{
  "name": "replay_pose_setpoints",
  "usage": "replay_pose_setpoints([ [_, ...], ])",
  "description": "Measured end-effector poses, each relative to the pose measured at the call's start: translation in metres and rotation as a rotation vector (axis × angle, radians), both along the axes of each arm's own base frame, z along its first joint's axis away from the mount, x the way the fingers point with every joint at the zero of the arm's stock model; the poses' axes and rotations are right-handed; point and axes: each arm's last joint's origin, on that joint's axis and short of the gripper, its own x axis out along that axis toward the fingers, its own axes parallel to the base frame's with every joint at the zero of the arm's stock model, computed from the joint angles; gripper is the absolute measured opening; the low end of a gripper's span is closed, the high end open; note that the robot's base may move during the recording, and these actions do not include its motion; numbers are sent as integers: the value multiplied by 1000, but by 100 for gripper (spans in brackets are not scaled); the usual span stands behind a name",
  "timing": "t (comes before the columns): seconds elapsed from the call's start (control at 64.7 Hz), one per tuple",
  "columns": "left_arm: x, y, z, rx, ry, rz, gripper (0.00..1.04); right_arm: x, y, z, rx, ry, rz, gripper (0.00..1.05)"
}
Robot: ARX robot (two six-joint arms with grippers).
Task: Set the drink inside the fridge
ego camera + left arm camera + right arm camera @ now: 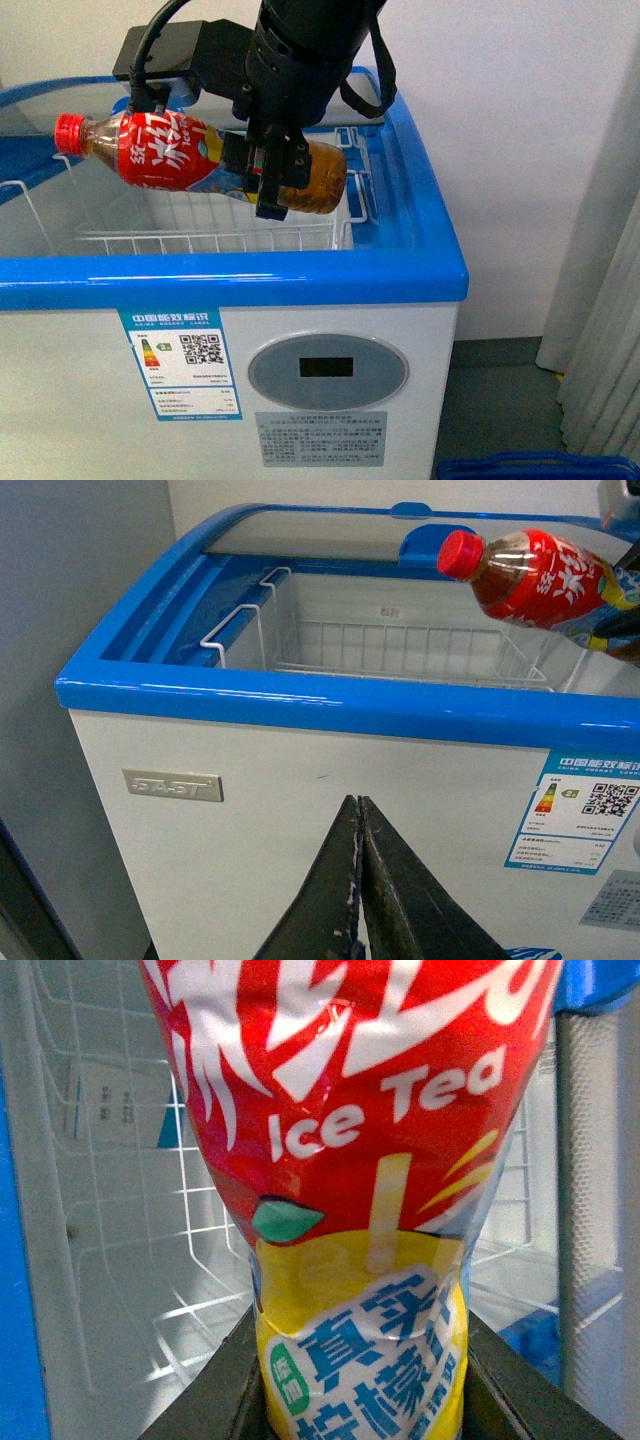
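Across most of the front view, saw the fridge (pixel 250 280), white-walled and blue-rimmed, open on top, with a grey oval display (pixel 327 370) and an energy label (pixel 185 365) on its near face. Found that fridge (pixel 300 705) in the left wrist view too, taken from off its near left corner.

Above the opening, noted the right arm (pixel 310 50), dark and bulky, reaching down from the top of the front view with the wrist aimed almost straight down.

Inside, toward the near side, made out a white wire basket (pixel 200 238) hooked over the rim, also visible from the left wrist (pixel 400 650).

Over that basket and clear of it, spotted the drink (pixel 160 150) lying nearly level in the air, red cap to the left, amber base to the right, cap end slightly higher. Saw it above the opening from the left wrist as well (pixel 545 575), and close up in the right wrist view (pixel 350 1110), red label marked "Ice Tea" filling the picture.

Caught the right gripper (pixel 275 195) pinching the drink near its base end, fingers (pixel 215 1400) pressed on opposite sides.

Outside the fridge, on its near side, found the left gripper (pixel 358 815) empty, fingertips pressed together, pointed toward the white front wall.
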Motion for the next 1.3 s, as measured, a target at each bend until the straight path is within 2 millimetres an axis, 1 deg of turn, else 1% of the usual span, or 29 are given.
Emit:
replay_pose_setpoints([
  [0.201, 0, 0, 0, 0, 0, 0, 3, 9, 5, -22, -18, 14, 0, 36],
  [0.356, 0, 0, 0, 0, 0, 0, 3, 22, 8, -43, -35, 12, -13, 36],
  [0.526, 0, 0, 0, 0, 0, -1, 3, 30, 10, -40, -22, -47, -23, 36],
  [0.588, 0, 0, 0, 0, 0, 0, 3, 34, 12, -43, -24, -67, -35, 36],
  [0.649, 0, 0, 0, 0, 0, 0, 3, 40, 11, -50, -20, -76, -55, 36],
  [0.758, 0, 0, 0, 1, -1, -2, 3, 46, 10, -53, -37, -117, -73, 36],
  [0.835, 0, 0, 0, 1, -1, -1, 3, 54, 7, -64, -61, -131, -99, 36],
  [0.881, 0, 0, 0, 1, -1, -1, 3, 60, 6, -77, -71, -122, -103, 36],
  [0.928, 0, 0, 0, 1, -1, -1, 3, 62, 6, -86, -105, -119, -100, 36],
  [1.299, 0, 0, 0, 2, -1, -2, 3, 65, 9, -92, -88, -145, -105, 35],
])
